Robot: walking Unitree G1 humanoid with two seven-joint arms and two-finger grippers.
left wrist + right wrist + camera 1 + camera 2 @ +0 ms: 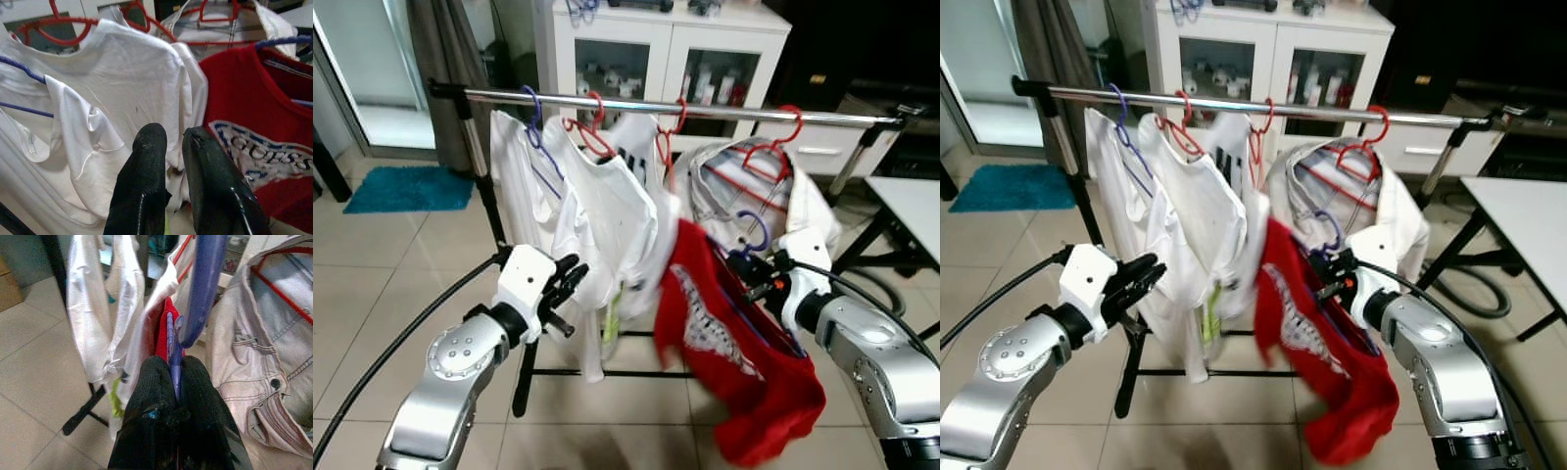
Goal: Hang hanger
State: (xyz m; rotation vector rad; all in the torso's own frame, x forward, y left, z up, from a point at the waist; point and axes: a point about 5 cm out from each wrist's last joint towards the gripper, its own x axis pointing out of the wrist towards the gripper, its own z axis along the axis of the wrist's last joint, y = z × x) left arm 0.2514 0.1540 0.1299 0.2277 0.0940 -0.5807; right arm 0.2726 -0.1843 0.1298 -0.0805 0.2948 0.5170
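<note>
Now purple hanger (172, 345) between right gripper's (174, 369) jaws.

bare rail (724, 112) gap between red hangers (671, 137), jacket (803, 211) crowding right

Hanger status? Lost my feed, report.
Right gripper shut on purple hanger carrying red shirt, below the rail. Left gripper empty by white shirts. Jacket crowds the rail.

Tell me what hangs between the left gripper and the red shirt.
White shirts on the rail hang between the left gripper and the red shirt, held on its purple hanger by the right gripper; see the left eye view.
</note>
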